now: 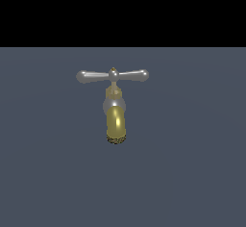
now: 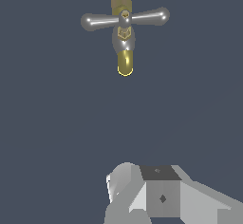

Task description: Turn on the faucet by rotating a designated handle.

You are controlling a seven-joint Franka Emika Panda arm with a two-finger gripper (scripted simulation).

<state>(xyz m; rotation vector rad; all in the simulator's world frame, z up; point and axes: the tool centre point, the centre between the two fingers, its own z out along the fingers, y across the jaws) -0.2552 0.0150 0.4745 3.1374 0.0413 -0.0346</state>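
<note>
The faucet [image 1: 116, 120] stands alone on the dark grey floor in the exterior view, its brass-yellow spout curving toward the camera and ending in a mesh tip. Across its top lies the handle [image 1: 113, 76], a silver crossbar with two bulbous ends and a small brass knob at the centre. The bar runs level from the exterior view's left to its right. In the wrist view the faucet [image 2: 125, 61] and the handle [image 2: 125, 19] show from above and far off. No gripper fingers appear in the exterior view.
A pale grey blocky part of the robot [image 2: 156, 197] fills the wrist view's edge, well apart from the faucet. Flat dark grey floor [image 1: 192, 173] surrounds the faucet on every side, with black background behind it.
</note>
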